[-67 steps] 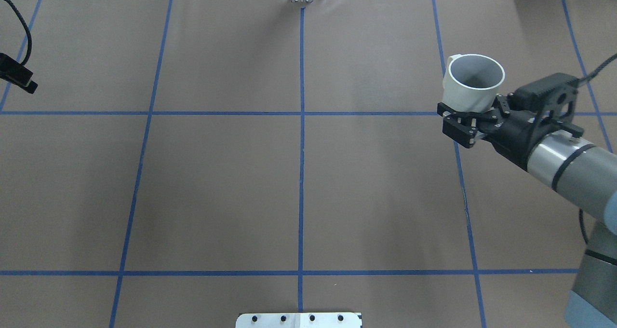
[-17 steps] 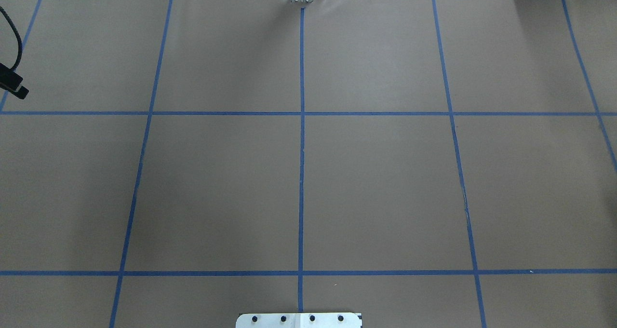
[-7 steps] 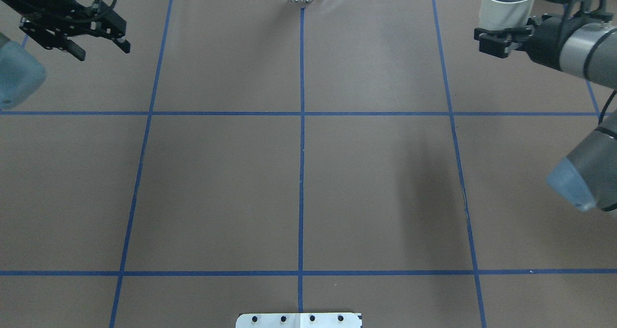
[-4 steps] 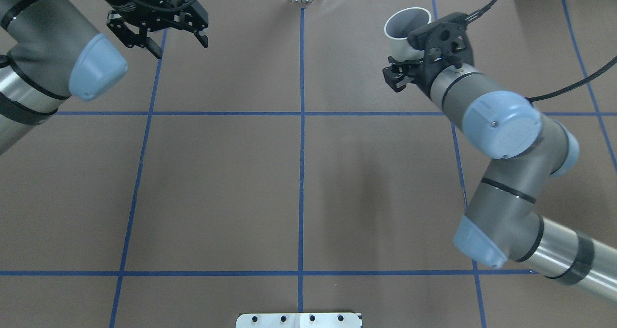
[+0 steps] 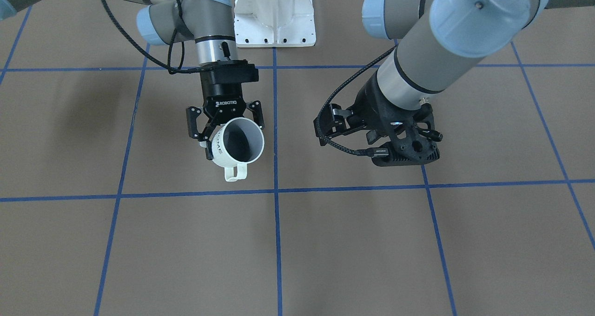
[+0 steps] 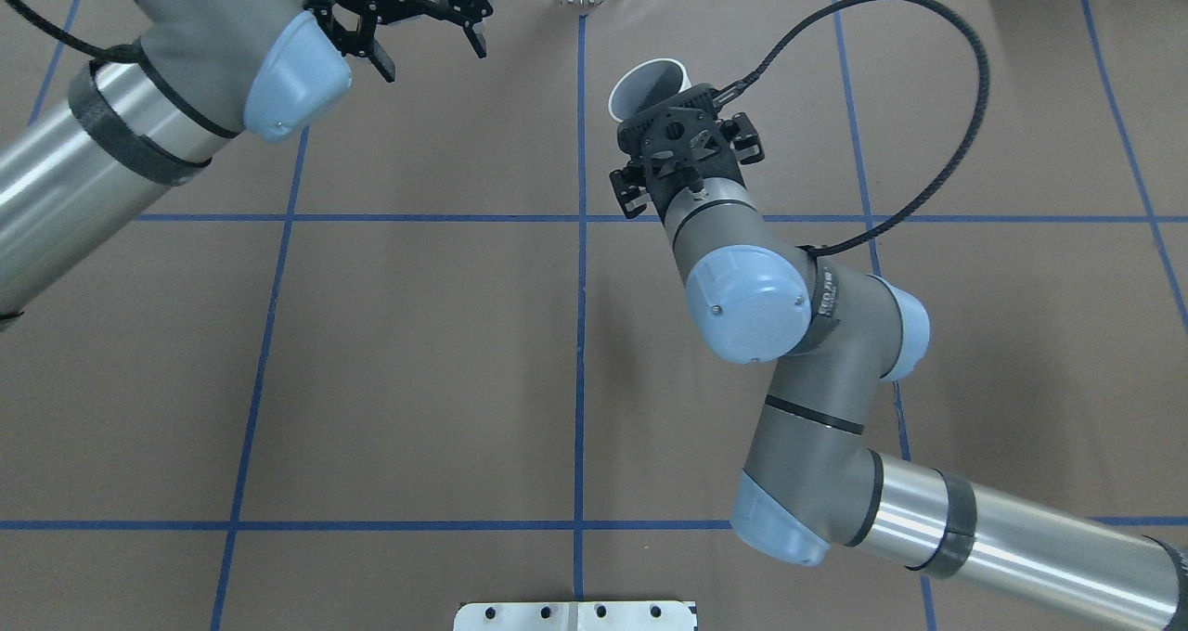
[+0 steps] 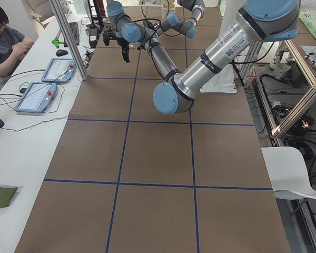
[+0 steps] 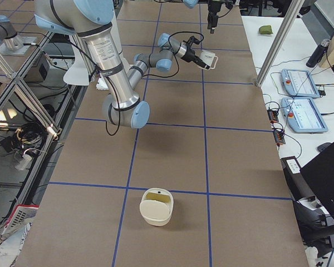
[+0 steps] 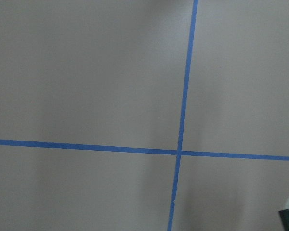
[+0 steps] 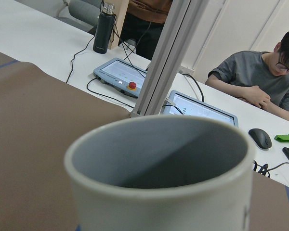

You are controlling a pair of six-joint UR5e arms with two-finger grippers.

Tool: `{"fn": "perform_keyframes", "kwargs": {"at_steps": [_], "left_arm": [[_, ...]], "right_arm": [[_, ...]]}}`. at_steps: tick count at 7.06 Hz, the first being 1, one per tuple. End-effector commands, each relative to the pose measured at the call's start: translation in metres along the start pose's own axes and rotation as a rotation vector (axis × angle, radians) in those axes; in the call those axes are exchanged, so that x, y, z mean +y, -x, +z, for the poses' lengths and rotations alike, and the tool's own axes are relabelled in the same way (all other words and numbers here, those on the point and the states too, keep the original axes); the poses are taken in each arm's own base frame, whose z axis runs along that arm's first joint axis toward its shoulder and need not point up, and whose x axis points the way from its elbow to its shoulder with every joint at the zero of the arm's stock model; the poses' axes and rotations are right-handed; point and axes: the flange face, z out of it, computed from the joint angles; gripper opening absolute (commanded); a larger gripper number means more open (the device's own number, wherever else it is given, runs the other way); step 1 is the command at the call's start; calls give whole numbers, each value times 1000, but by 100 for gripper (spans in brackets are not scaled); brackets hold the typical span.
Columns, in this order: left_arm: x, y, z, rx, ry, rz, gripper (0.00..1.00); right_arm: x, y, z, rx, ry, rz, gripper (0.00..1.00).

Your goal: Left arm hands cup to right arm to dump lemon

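Currently 1 glossy white cup [image 5: 241, 145], round-mouthed with a grey inside and a squarish handle, is hanging tilted above the brown paper table [image 5: 353, 241]. It is hanging just beside the centre blue tape line, on the robot's right. The right gripper [image 5: 226, 132] is holding its 2 slim black fingers around the cup's body, with the right arm [image 6: 840, 399] folding sharply at the elbow. The left gripper [image 6: 429, 51] is spreading its 2 fingers wide, well apart from the cup. 1 cream rounded container [image 8: 156, 207] is resting on the table.
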Motion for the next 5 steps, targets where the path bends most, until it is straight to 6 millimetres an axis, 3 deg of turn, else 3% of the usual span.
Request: {"fn": "perform_keyframes", "kwargs": {"at_steps": [1, 2, 5], "left_arm": [[-5, -15, 10, 60, 13, -56, 100], [3, -24, 31, 89, 25, -53, 100], [16, -36, 41, 107, 41, -49, 100]], "right_arm": [[-4, 31, -3, 21, -37, 52, 0], [-6, 35, -6, 20, -46, 112, 0], [-7, 37, -11, 2, -69, 155, 0]]}}
